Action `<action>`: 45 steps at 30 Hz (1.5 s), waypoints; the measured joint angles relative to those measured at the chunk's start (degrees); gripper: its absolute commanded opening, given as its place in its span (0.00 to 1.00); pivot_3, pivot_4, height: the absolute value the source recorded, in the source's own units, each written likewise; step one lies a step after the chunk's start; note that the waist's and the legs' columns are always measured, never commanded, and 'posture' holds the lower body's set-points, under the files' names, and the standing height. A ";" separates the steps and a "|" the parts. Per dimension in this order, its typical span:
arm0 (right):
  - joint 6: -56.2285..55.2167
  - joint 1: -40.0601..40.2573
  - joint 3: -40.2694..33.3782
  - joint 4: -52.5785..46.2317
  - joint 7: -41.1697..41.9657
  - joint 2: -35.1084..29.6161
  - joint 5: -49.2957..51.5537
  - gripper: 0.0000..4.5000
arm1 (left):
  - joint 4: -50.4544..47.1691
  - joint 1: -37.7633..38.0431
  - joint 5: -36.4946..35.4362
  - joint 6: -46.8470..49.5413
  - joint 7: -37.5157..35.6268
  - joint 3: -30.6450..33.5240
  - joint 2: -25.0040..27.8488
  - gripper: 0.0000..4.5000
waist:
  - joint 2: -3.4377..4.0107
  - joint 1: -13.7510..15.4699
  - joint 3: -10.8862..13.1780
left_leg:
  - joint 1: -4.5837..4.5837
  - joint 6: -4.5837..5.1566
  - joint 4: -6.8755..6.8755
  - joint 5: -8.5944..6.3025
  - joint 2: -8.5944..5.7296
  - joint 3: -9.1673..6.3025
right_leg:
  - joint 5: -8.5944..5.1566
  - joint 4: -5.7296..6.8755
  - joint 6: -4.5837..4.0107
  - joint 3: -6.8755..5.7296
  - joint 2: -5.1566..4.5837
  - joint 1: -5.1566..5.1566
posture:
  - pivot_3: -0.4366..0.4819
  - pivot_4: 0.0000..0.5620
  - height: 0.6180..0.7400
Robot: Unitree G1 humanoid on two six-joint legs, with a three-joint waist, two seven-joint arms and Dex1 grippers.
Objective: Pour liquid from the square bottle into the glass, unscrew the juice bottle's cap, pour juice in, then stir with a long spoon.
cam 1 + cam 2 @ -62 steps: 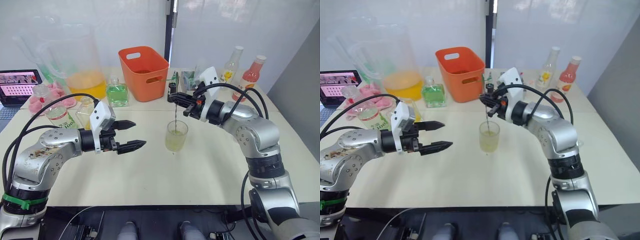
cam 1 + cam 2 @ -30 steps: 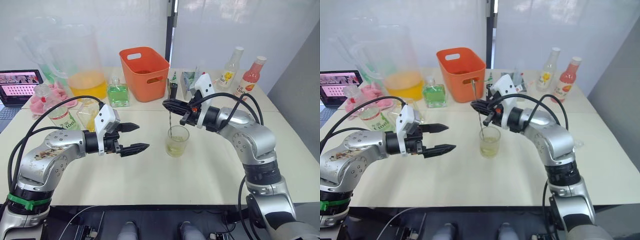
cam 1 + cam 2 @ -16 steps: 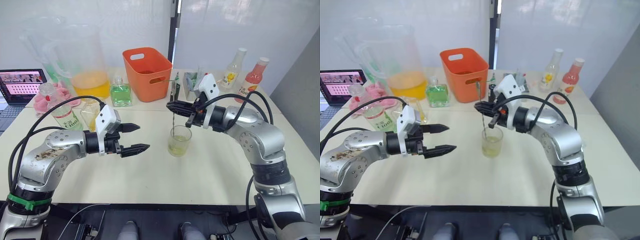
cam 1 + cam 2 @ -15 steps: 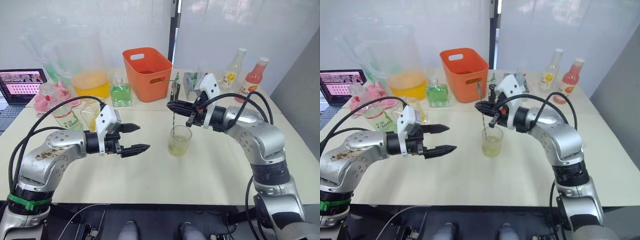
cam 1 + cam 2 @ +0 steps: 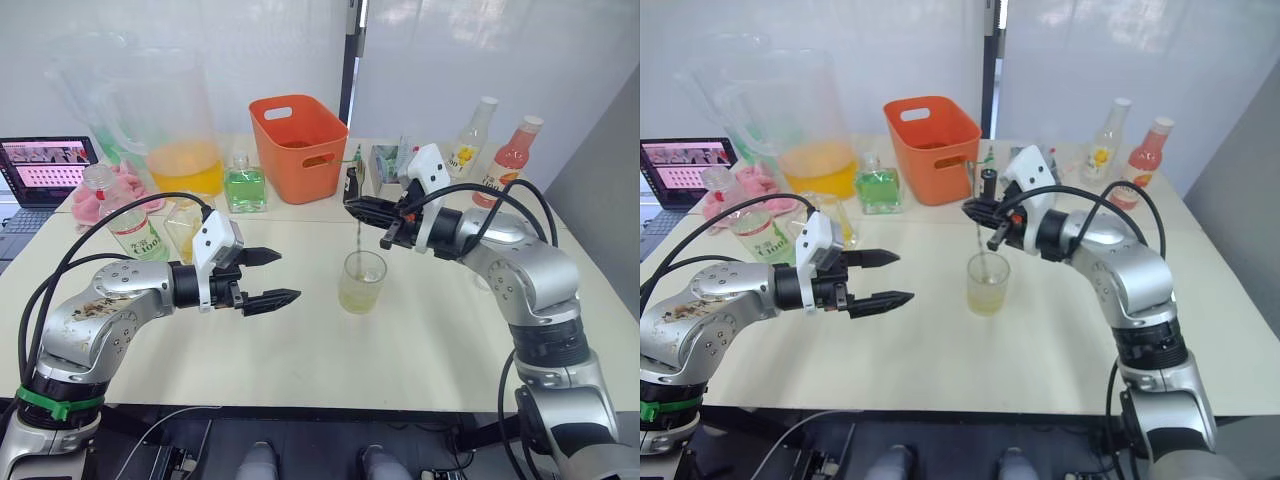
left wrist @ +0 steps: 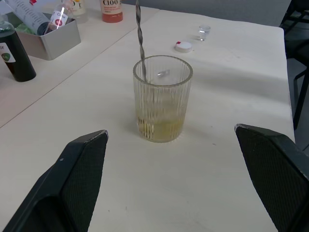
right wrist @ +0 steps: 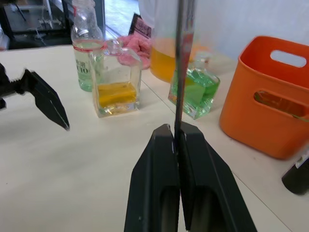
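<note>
The glass (image 5: 361, 282) stands mid-table with a little pale yellow liquid at its bottom. The long spoon (image 6: 139, 38) hangs upright with its lower end inside the glass. My right gripper (image 5: 352, 207) is shut on the spoon's shaft, just above the glass and a little behind it. My left gripper (image 5: 285, 276) hovers open to the left of the glass, holding nothing. The square bottle (image 5: 183, 228) with yellow liquid stands at the left, beside the juice bottle (image 5: 135, 232). The white cap (image 6: 183, 46) lies on the table beyond the glass in the left wrist view.
An orange basket (image 5: 300, 140), a green square bottle (image 5: 244, 188) and a huge pitcher (image 5: 170, 120) stand at the back. A pink-red bottle (image 5: 512, 155) and a slim yellow-label bottle (image 5: 470, 135) stand back right. A laptop (image 5: 40, 165) sits far left.
The camera view has shifted slightly. My right gripper has moved the spoon around inside the glass. My left gripper has stayed open to the left of the glass.
</note>
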 measured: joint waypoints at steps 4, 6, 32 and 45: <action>3.07 0.56 -2.49 -0.66 -0.47 0.52 2.40 0.00 | 0.03 -0.21 0.43 -0.10 -0.14 -0.72 -0.32 0.99 | 0.00 -0.23 0.00 | 0.01 0.00 -0.03 0.00 0.01 -0.01 | 0.03 0.04 0.05 0.00 0.02 -0.03 | 0.48 0.27 1.00; 4.57 0.59 -3.33 -0.95 -0.87 0.47 3.23 0.00 | 0.05 -0.22 0.78 -0.23 -0.27 -0.92 -0.32 0.99 | 0.00 -0.27 0.00 | 0.01 0.00 -0.04 0.00 0.01 -0.01 | 0.06 0.04 0.09 0.00 0.02 -0.03 | 0.48 0.27 1.00; 6.30 2.65 -2.06 -6.27 -5.09 4.17 5.00 0.00 | 0.68 -0.24 2.13 -0.76 -1.69 -1.50 -0.41 0.99 | 0.00 -0.51 0.00 | 0.00 0.00 -0.05 0.00 0.03 -0.01 | 0.05 0.03 0.09 0.00 0.03 -0.05 | 0.48 0.27 1.00; 9.89 1.42 -3.31 -7.38 -4.64 0.43 7.88 0.00 | 0.69 -0.24 2.48 -1.85 -1.71 -1.52 -1.54 0.99 | 0.00 -0.18 0.00 | -0.03 0.00 -0.05 0.00 0.02 0.00 | 0.05 0.01 0.07 0.00 0.02 -0.05 | 0.48 0.27 1.00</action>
